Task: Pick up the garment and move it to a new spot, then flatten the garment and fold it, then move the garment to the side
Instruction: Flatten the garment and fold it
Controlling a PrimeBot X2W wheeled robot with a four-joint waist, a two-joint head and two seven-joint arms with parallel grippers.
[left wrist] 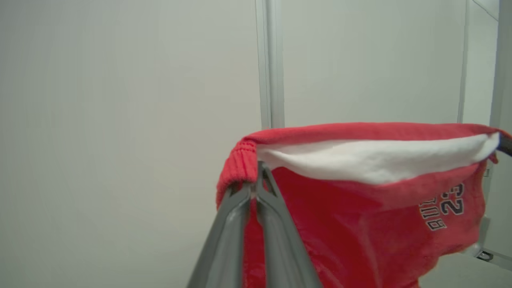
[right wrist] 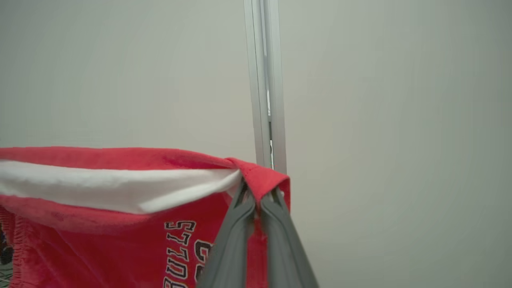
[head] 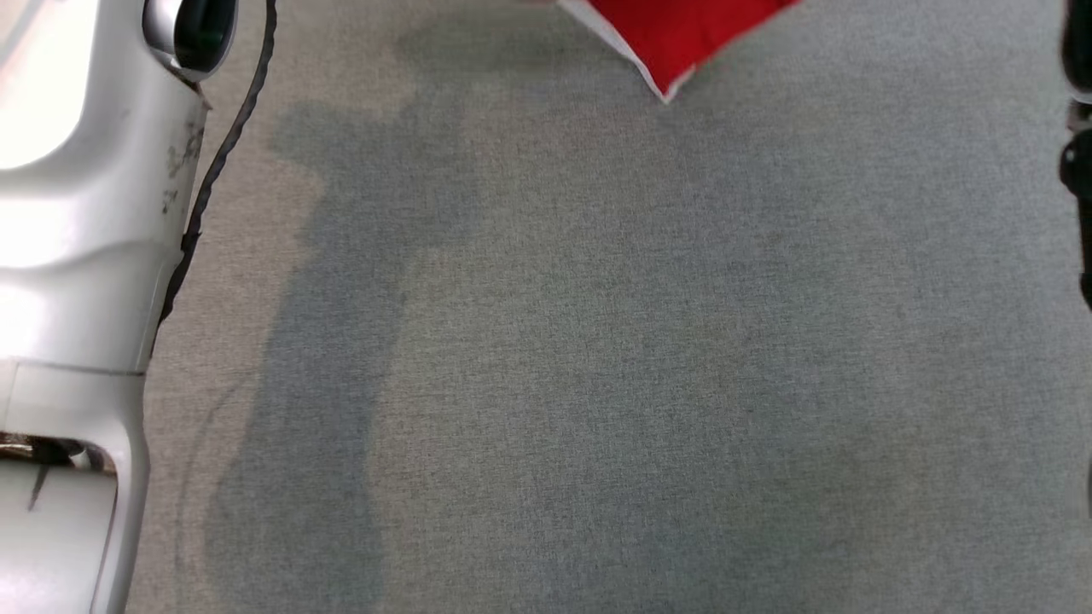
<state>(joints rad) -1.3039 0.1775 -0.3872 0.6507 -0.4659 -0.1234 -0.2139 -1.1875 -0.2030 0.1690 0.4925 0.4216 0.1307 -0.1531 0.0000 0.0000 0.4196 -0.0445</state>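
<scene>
The garment (left wrist: 352, 224) is red with a white lining and dark "Bulls 23" lettering. It hangs stretched in the air between both grippers. In the left wrist view my left gripper (left wrist: 254, 185) is shut on its ribbed red corner. In the right wrist view my right gripper (right wrist: 257, 194) is shut on the opposite hemmed corner of the garment (right wrist: 100, 224). In the head view a red point of the garment (head: 674, 38) with a white edge dangles at the top centre, above the grey table (head: 597, 384).
My pale left forearm (head: 77, 298) with a black cable fills the head view's left side. A dark part of the right arm (head: 1077, 102) shows at the right edge. A pale wall with a metal post (right wrist: 266, 88) stands behind the garment.
</scene>
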